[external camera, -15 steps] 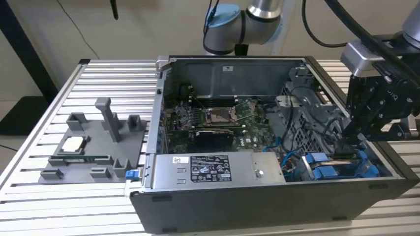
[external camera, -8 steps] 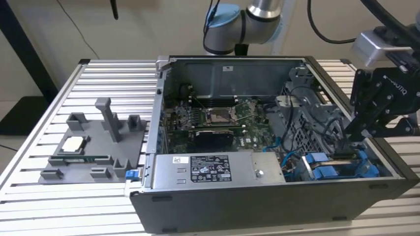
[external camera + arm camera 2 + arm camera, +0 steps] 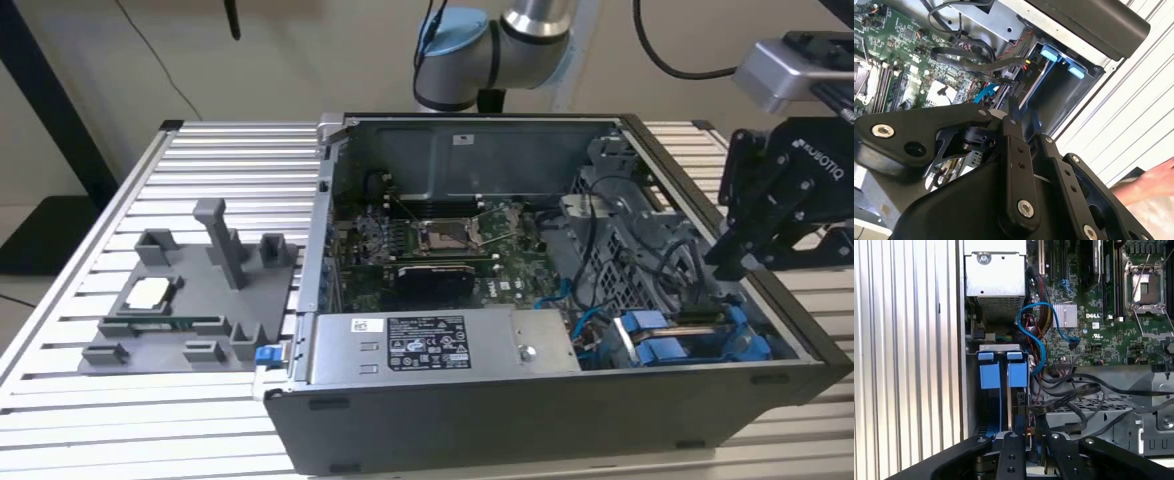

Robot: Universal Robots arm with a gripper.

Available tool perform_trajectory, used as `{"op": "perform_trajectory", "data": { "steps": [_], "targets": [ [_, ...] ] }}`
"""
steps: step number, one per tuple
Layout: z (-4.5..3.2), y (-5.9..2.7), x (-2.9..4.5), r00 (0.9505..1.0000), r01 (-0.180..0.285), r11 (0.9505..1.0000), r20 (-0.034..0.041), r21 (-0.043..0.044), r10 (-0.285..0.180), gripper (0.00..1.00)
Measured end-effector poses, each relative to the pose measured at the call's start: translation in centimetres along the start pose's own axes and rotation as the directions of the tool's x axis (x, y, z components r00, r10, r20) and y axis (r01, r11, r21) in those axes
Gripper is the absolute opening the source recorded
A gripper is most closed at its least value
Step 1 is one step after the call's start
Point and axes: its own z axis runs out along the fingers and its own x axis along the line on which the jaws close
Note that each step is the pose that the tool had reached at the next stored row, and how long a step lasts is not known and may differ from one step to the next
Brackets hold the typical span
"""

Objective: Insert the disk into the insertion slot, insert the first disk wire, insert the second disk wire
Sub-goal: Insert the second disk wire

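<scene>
In the exterior view my gripper (image 3: pixel 738 268) hangs over the edge of the open case (image 3: pixel 534 420) at the exterior view's right, black and angular, its fingers pointing down to the slot (image 3: pixel 694 340). The slot is a narrow metal bay in the near corner, with bright blue plastic tabs. The disk (image 3: pixel 705 322) shows there as a thin flat edge between the blue parts, already sitting in the slot. The green motherboard (image 3: pixel 441 240) lies in the middle of the case, and the grey power box (image 3: pixel 434 345) with a white label is in front. On the ribbed metal table (image 3: pixel 80 420) a grey plastic fixture (image 3: pixel 187 300) stands at the exterior view's left.

In the second wrist view my fingers (image 3: pixel 1013 111) are matt black and slim. They are slightly open above the end of the slot (image 3: pixel 1064 95). The blue tabs (image 3: pixel 1061 60) are just beyond. A person's hand (image 3: pixel 1149 187) is at the picture's edge.

In the first wrist view my gripper (image 3: pixel 1031 432) is above the slot (image 3: pixel 1003 390), the two blue tabs (image 3: pixel 1004 371) side by side. A blue cable (image 3: pixel 1036 335) curls over the motherboard (image 3: pixel 1094 310). The disk (image 3: pixel 1016 407) stands on its edge inside the slot.
</scene>
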Motion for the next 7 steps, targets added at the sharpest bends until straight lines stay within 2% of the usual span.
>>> {"op": "perform_trajectory", "data": {
  "steps": [2, 7],
  "targets": [
    [-0.08, -0.04, -0.01, 1.0, 0.0, 1.0, 0.0, -0.0045, 0.0, 0.24],
    [-0.09, -0.05, -0.01, 1.0, 0.0, 1.0, -0.0002, -0.0049, 0.0, 0.24]
  ]
}}
